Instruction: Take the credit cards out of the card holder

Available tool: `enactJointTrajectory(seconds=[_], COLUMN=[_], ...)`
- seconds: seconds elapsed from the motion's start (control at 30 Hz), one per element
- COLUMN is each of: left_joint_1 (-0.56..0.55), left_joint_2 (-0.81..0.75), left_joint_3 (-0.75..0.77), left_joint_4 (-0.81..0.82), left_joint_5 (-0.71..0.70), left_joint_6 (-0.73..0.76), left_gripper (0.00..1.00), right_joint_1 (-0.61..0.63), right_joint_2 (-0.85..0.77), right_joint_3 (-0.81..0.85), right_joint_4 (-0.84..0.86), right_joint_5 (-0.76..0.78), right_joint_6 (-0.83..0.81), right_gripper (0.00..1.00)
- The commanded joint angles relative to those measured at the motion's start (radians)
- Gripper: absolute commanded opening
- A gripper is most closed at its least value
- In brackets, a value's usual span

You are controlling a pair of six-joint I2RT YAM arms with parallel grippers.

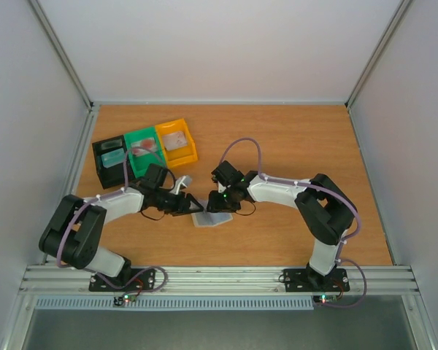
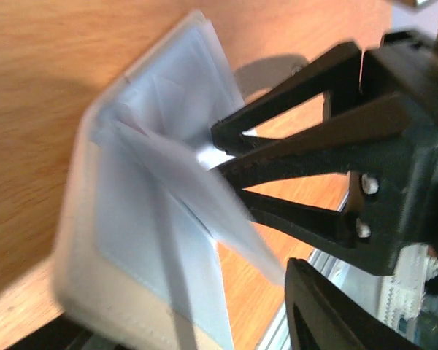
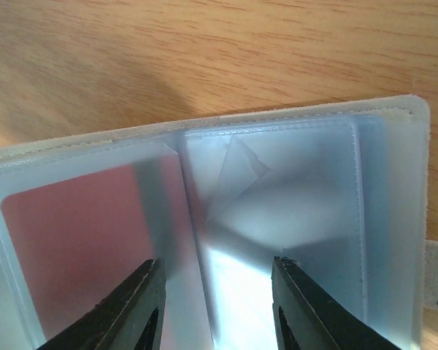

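At table (image 1: 299, 138) centre, right gripper (image 3: 217, 306) is hovering open, empty, astride card holder (image 3: 394, 219) fold, pink card (image 3: 80, 233) beside; left gripper (image 1: 193, 205) state unclear.

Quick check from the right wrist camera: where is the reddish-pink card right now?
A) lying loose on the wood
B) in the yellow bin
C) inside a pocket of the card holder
C: the reddish-pink card shows through a translucent pocket of the card holder.
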Motion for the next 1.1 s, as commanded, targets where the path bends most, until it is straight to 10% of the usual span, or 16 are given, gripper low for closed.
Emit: enactJointTrajectory(seconds=[0.0, 0.17, 0.37, 0.77, 1.07], left_joint_1=[0.063, 0.082, 0.082, 0.079, 0.066], left_joint_2=[-0.046, -0.049, -0.046, -0.014, 0.011], left_joint_3=[0.013, -0.033, -0.067, -0.022, -0.023], left_joint_4=[-0.044, 0.078, 0.232, 0.008, 0.073], left_joint_5=[0.061, 0.158, 0.162, -0.092, 0.001], left_joint_6=[0.014, -0.022, -0.093, -0.049, -0.025], left_gripper=[0.53, 0.52, 0.21, 0.2, 0.08], right_joint_1=[-0.005, -0.005, -0.004, -0.004, -0.004], right_joint_2=[0.011, 0.022, 0.021, -0.014, -0.014], right_joint_3=[-0.029, -0.029, -0.024, -0.012, -0.015], right_joint_4=[-0.011, 0.001, -0.008, -0.004, -0.005], right_joint_5=[0.012, -0.008, -0.007, -0.018, -0.013], right_joint_6=[0.014, 0.01, 0.004, 0.001, -0.001], right_gripper=[0.41, 0.41, 0.41, 0.41, 0.41])
